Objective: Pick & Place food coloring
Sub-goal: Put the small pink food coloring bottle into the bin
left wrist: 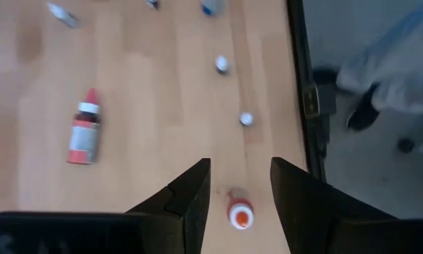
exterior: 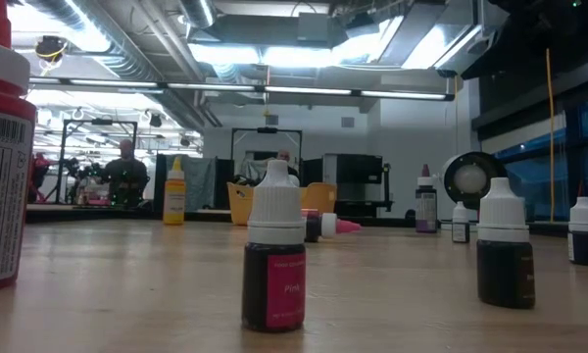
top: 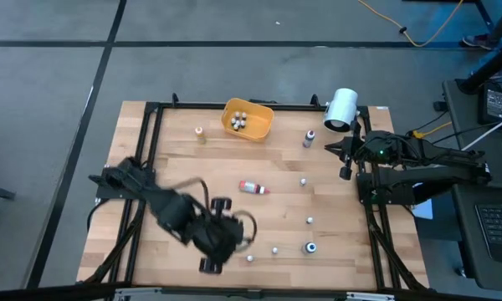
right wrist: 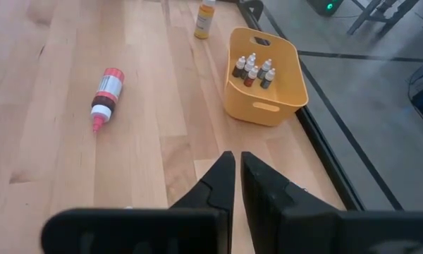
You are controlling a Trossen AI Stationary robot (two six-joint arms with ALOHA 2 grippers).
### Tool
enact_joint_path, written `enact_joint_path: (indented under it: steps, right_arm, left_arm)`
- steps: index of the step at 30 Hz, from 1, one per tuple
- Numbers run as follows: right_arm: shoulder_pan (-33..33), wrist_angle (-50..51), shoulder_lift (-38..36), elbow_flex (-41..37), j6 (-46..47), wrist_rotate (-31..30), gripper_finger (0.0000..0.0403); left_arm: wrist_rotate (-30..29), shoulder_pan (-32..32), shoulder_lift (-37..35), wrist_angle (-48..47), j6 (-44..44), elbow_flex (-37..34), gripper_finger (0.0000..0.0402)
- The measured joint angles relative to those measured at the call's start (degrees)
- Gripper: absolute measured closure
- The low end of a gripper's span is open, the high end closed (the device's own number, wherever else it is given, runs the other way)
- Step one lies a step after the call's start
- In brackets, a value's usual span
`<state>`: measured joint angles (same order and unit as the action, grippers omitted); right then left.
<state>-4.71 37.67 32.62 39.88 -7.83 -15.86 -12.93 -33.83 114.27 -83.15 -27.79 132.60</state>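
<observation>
So the left gripper (left wrist: 240,185) was open and hovering high over the table (top: 184,167), down around 6 o'clock in the top view. A tiny orange-capped bottle (left wrist: 240,211) sat on the table well below its fingers (left wrist: 190,201). More little bottles (top: 309,221) were scattered toward 3 to 5 o'clock, and a few already stood in the orange bowl (top: 262,124) at 12. The right gripper (right wrist: 237,176) was closed on nothing, parked at the 3 o'clock edge
</observation>
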Motion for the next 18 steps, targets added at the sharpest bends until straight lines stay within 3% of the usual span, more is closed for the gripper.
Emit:
enact_joint_path:
  steps: [7, 18]
  right_arm:
    - [0.02, -0.02, 0.00, 0.00, 0.04, -0.02, 0.0373]
    - [0.00, 0.89, 0.00, 0.00, 0.06, 0.01, 0.0373]
  left_arm:
    - [-2.52, -2.57, 9.09, 1.74, -0.20, -0.03, 0.0258]
    - [5.30, -0.01, 19.01, 13.16, -1.34, -0.04, 0.0257]
